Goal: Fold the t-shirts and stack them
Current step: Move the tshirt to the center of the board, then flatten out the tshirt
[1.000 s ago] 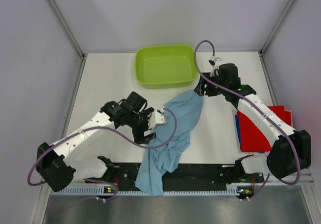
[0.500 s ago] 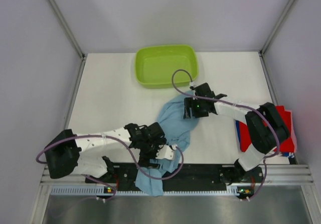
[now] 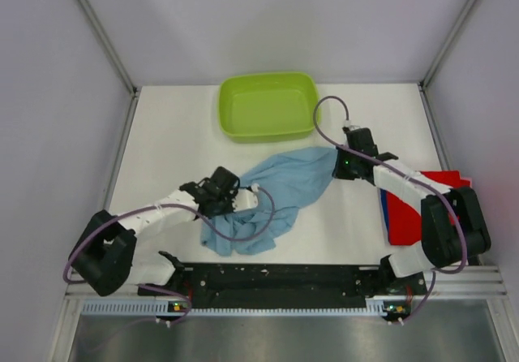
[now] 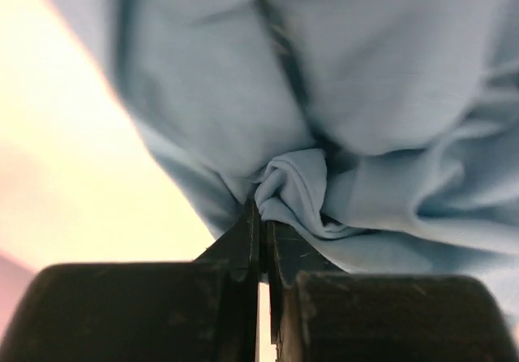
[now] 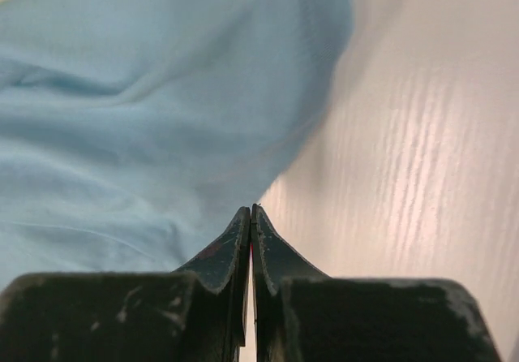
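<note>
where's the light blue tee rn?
Top view: the light blue t-shirt lies bunched at the table centre, nearside of the green basin, held between the left gripper at its left end and the right gripper at its far-right corner.

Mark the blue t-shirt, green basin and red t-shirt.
blue t-shirt [image 3: 285, 185], top external view, cloth middle.
green basin [image 3: 268, 106], top external view, bare floor.
red t-shirt [image 3: 408, 222], top external view, near half.

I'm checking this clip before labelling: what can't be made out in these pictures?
Top view: the right arm covers part of the red and blue stack; shirt count unclear.
Top view: the blue shirt is crumpled, its front hidden.
Right wrist: cloth blurred at the shut fingers.
</note>
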You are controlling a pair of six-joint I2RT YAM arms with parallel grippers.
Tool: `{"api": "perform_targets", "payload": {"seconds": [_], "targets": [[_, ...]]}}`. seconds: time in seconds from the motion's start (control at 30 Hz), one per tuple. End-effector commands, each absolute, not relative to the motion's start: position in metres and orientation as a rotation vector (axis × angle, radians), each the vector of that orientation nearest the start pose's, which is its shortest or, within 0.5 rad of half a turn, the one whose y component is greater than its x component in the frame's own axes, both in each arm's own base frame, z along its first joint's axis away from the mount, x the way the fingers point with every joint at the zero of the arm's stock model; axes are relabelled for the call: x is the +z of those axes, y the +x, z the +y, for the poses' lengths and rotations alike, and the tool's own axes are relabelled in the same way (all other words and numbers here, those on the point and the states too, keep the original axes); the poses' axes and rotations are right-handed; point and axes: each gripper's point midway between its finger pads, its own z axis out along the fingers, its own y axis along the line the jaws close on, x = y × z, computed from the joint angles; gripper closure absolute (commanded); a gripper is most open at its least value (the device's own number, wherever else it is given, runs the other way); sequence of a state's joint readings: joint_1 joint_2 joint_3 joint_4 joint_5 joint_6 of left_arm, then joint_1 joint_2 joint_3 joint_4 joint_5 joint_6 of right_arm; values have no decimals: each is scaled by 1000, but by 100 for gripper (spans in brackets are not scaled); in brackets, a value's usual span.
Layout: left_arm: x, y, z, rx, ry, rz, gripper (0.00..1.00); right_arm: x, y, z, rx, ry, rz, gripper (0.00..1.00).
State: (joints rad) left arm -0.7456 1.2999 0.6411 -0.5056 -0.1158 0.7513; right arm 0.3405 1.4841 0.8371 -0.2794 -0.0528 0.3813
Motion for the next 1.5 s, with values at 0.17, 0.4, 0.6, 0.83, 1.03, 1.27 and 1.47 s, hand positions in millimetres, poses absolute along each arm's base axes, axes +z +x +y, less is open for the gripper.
{"api": "perform_targets", "payload": {"seconds": [0.17, 0.4, 0.6, 0.83, 1.03, 1.27, 1.47], "targets": [[114, 331, -77, 352, 1347, 2043, 32, 95, 335, 148, 439, -128, 2431, 91], [156, 293, -71, -172, 1119, 2220, 36, 137, 291, 246, 667, -711, 2149, 51], [124, 206, -91, -515, 1203, 2341, 38, 107, 282, 271, 528, -896, 2049, 43], [60, 184, -85, -429, 1196, 2600, 37, 65, 274, 282, 534, -898, 2214, 33], [34, 190, -84, -282, 1279, 2617, 45, 44, 269, 279, 496, -775, 2282, 52], [46, 207, -66, -112, 1221, 2631, 100, 73, 280, 272, 509, -669, 2223, 100], [109, 245, -33, 215, 1029, 2502, 100, 135, 285, 254, 506, -636, 2086, 100]]}}
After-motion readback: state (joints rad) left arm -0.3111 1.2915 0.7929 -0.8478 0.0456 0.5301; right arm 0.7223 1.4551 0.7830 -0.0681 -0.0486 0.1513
